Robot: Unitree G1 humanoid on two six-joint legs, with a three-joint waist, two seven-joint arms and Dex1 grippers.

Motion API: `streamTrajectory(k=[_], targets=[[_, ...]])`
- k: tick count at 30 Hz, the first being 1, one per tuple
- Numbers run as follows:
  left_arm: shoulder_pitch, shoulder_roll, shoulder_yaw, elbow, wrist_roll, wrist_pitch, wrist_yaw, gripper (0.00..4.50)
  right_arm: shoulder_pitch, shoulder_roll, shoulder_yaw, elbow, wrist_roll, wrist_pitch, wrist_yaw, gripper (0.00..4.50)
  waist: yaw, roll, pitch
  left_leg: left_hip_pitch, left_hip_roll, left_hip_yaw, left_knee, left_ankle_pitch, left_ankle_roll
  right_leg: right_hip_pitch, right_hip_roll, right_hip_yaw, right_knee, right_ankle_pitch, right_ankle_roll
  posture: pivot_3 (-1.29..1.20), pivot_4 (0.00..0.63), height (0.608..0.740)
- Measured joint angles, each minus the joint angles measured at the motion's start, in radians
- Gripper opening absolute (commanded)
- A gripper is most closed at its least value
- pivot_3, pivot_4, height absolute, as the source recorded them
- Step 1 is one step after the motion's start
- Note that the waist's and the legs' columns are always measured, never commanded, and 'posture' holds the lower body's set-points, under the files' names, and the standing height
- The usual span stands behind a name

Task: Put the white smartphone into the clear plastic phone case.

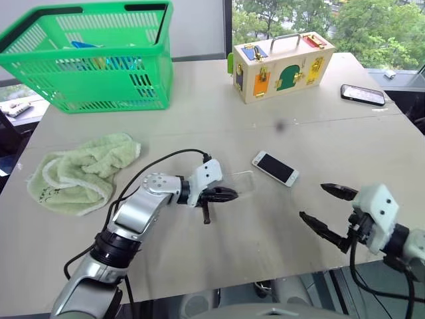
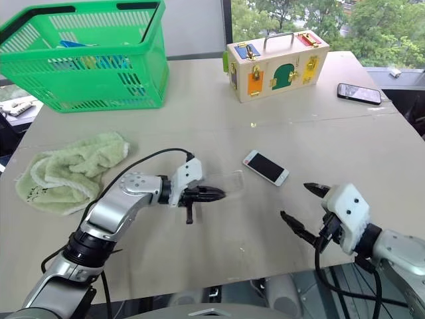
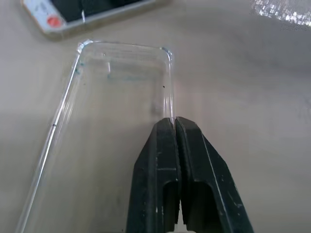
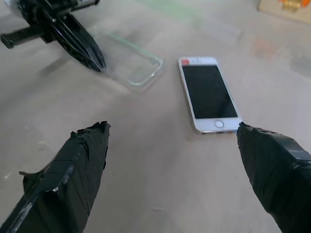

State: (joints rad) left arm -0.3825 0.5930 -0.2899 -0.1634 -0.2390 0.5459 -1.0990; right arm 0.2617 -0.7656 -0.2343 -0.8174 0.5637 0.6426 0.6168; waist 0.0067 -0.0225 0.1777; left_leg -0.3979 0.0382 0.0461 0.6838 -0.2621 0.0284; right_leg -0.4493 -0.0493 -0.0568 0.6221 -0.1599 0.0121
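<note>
The white smartphone [image 1: 275, 167] lies flat and screen up near the middle of the table. Just left of it lies the clear plastic phone case [image 1: 242, 181], hollow side up. My left gripper [image 1: 229, 195] points to the right, and in the left wrist view its fingers [image 3: 160, 160] are shut on the case's [image 3: 112, 121] long side wall, near a corner. My right gripper [image 1: 312, 201] hovers open to the right of the phone and nearer the front edge. In the right wrist view the phone [image 4: 209, 93] lies ahead between its spread fingers.
A green basket [image 1: 93, 60] stands at the back left, and a green towel [image 1: 83, 169] lies crumpled at the left. A wooden latch box [image 1: 282, 66] sits at the back centre. A dark-framed phone [image 1: 362, 94] rests at the back right.
</note>
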Motion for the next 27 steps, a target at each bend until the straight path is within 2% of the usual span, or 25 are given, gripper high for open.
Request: streamTrajectory(k=[3, 5, 7, 11, 17, 27], targets=[[0.01, 0.018, 0.012, 0.024, -0.015, -0.075, -0.053, 2.77, -0.196, -0.003, 0.097, 0.139, -0.027, 0.065, -0.019, 4.5, -0.002, 0.0, 0.0, 0.0, 0.0, -0.001, 0.0, 0.0, 0.0, 0.0, 0.001, 0.0, 0.0, 0.0, 0.0, 0.0, 0.15, 0.74], [0.026, 0.039, 0.03, 0.028, -0.035, -0.116, -0.089, 3.67, -0.261, -0.003, 0.137, 0.2, -0.045, 0.089, -0.022, 4.5, 0.003, 0.0, 0.001, -0.001, 0.0, -0.001, -0.001, 0.0, 0.0, -0.001, 0.001, -0.001, 0.0, 0.0, -0.001, 0.0, 0.15, 0.74], [0.065, 0.072, 0.074, 0.03, -0.07, -0.172, -0.14, 4.43, -0.346, 0.004, 0.199, 0.265, -0.066, 0.111, -0.022, 4.5, 0.002, 0.0, 0.001, -0.002, 0.001, -0.001, -0.002, 0.0, 0.0, -0.003, 0.002, 0.0, 0.0, -0.001, -0.002, 0.0, 0.15, 0.74], [0.154, 0.117, 0.189, 0.023, -0.16, -0.249, -0.213, 4.43, -0.509, 0.059, 0.313, 0.389, -0.121, 0.137, -0.029, 4.5, 0.004, 0.0, 0.001, -0.003, 0.001, 0.001, -0.002, 0.0, 0.0, -0.004, 0.002, 0.001, 0.0, -0.001, -0.002, 0.0, 0.15, 0.74], [0.278, 0.138, 0.305, -0.05, -0.266, -0.243, -0.221, 4.43, -0.651, 0.127, 0.416, 0.545, -0.186, 0.175, -0.03, 4.5, 0.007, -0.001, 0.001, -0.004, 0.001, 0.001, -0.002, 0.0, 0.0, -0.005, 0.0, 0.0, 0.0, -0.001, -0.001, 0.0, 0.15, 0.74], [0.354, 0.138, 0.421, -0.22, -0.406, -0.159, -0.098, 4.43, -0.723, 0.134, 0.509, 0.644, -0.276, 0.196, 0.021, 4.5, 0.007, -0.001, 0.0, 0.0, 0.001, 0.001, -0.001, 0.0, 0.0, 0.0, 0.001, 0.0, 0.001, -0.001, -0.002, 0.0, 0.15, 0.74]])
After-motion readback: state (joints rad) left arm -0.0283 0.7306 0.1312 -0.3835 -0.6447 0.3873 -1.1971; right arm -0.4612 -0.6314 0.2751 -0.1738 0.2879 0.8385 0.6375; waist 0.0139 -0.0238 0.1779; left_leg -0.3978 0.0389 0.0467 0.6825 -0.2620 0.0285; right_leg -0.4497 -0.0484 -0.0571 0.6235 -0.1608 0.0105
